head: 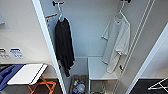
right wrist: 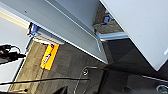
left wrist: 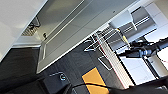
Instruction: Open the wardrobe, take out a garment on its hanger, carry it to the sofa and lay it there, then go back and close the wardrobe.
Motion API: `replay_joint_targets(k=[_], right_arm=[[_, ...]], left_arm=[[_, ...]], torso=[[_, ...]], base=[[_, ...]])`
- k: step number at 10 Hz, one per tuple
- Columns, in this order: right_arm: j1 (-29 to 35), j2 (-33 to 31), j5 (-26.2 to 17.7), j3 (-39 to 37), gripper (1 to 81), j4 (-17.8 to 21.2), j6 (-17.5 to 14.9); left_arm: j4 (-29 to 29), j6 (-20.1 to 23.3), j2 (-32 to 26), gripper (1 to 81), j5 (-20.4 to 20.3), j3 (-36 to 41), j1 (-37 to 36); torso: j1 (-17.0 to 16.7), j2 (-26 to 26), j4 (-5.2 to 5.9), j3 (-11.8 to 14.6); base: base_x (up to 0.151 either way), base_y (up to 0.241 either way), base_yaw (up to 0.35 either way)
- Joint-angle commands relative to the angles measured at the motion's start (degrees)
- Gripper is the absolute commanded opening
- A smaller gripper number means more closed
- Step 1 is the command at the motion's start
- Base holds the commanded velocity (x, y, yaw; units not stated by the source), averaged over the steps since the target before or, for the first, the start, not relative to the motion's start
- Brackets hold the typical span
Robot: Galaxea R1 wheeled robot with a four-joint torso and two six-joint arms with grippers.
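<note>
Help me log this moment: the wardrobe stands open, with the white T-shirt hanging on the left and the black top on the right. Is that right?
Not quite: the sides are swapped. The head view shows the wardrobe open, with the white T-shirt on its hanger hanging on the right and the black top on the left.

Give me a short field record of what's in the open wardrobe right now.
wardrobe: doors open, interior in view
garment: white T-shirt hanging on the right side
hanger: white, hooked up high, carrying the T-shirt
black top: hanging on the left, on its own hanger
white shelf unit: on the wardrobe floor, below the T-shirt
box of small items: beside the shelf unit
</note>
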Motion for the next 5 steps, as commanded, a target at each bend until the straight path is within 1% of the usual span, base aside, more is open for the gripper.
replay_joint_targets(k=[1,3,4,5], right_arm=[[-0.82,7.55,-3.5,-11.68,81.1,-0.07,2.91],[-2.22,13.0,-5.35,-20.11,81.1,-0.15,4.93],[-2.84,15.89,-5.44,-25.01,81.1,-0.07,6.07],[-3.37,17.75,-5.44,-28.02,81.1,-0.07,6.95]], left_arm=[[-0.71,-0.9,6.45,81.1,-0.08,-13.62,0.37],[-0.62,-1.52,11.99,81.1,0.27,-23.29,1.87],[-0.62,-1.52,15.49,81.1,0.35,-29.41,2.39],[-0.62,-1.96,18.05,81.1,0.18,-34.28,2.92]], torso=[[0.0,0.0,0.0,0.0],[0.0,0.0,0.0,0.0],[0.0,0.0,0.0,0.0],[0.0,0.0,0.0,0.0]], base=[[0.0,0.0,0.0],[0.0,0.0,0.0],[0.0,0.0,0.0],[0.0,0.0,0.0]])
